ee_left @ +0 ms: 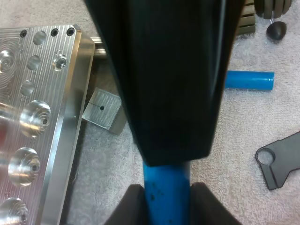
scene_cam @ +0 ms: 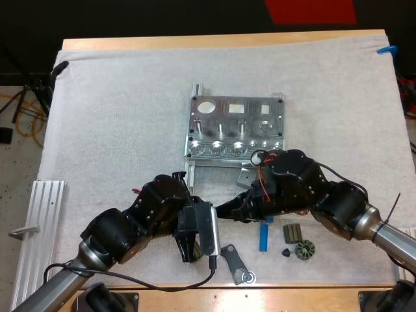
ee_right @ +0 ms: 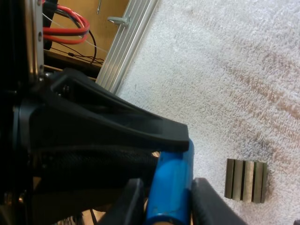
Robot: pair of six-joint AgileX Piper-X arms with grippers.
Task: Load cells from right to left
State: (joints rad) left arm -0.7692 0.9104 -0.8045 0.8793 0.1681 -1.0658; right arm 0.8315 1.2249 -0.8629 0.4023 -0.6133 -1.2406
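Left jaws and right jaws both clamp one blue cell, seemingly a handover so it can reach the fixture at their 12 o'clock.

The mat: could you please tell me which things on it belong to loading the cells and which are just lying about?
For the job: fixture, held cell, loose cell.

Lying about: ribbed block, toothed ring, black knob, black bracket, metal block, rail.
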